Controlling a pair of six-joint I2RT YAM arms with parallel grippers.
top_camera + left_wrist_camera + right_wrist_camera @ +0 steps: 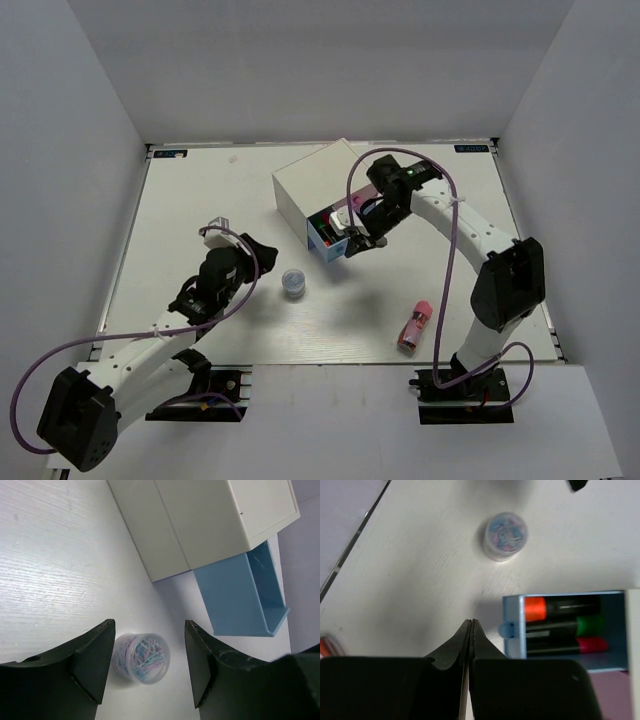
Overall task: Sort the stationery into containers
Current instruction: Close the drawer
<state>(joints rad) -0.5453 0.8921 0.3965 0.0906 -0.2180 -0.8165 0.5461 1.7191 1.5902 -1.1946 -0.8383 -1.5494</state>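
From above, the round pot (293,283) stands on the worktop (200,190) with free room around, near the drawer chest (310,185), whose blue drawer (328,242) is pulled out. The left wrist view shows the left tool (149,624) wide open and empty, the pot seen between its fingers (90,660). The right wrist view shows the right tool (471,625) closed on nothing beside the drawer knob (506,629), three highlighters (565,626) inside.

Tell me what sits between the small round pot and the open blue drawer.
Nothing: the right wrist view shows only bare white tabletop between the pot and the drawer.
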